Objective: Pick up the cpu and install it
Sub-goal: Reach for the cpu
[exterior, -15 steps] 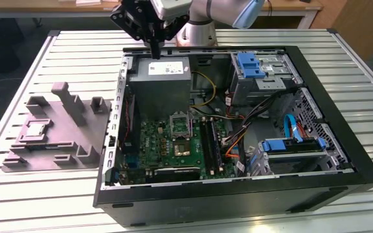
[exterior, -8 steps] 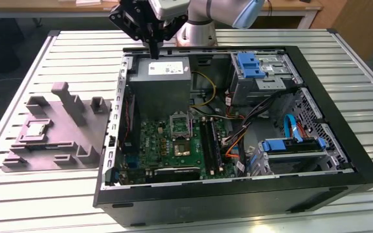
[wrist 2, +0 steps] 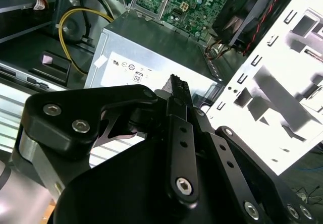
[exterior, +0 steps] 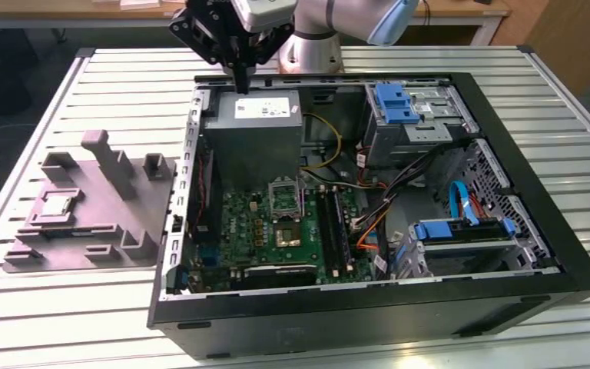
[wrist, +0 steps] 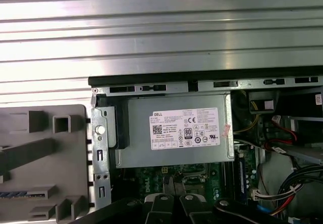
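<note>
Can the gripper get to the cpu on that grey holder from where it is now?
Probably yes. The cpu lies uncovered on the grey holder beside the computer case, nothing above it; the gripper, jaws shut, hangs over the power supply and looks clear of the case wall.

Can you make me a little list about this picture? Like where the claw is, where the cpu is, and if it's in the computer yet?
claw: shut, holding nothing, over the grey box
cpu: lying on the grey holder, outside the case, on the exterior view's left
socket: on the green board inside the case, dark centre showing
job so far: cpu not picked up yet, far from the claw
</note>
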You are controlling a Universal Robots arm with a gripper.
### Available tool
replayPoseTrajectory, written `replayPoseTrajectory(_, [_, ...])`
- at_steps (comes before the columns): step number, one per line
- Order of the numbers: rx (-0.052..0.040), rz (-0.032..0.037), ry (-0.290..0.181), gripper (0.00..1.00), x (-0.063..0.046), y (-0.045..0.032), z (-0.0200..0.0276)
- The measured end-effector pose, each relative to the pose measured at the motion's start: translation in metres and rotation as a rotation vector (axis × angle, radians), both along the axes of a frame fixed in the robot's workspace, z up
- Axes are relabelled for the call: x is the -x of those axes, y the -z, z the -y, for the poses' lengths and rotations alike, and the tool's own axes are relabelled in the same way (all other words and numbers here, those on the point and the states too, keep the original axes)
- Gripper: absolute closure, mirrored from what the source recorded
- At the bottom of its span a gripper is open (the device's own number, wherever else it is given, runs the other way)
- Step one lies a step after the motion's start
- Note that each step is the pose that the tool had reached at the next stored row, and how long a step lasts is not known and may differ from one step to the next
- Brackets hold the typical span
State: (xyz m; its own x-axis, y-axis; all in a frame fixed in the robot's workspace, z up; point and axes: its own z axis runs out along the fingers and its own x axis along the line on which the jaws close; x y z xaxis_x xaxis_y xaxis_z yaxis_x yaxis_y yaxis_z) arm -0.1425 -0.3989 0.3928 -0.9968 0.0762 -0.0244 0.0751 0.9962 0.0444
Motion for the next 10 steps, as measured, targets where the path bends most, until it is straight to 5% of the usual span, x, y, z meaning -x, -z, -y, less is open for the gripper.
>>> replayPoseTrajectory(10, [0.0000,0.0001,0.000,0.89,0.0044,0.0001,0.0000])
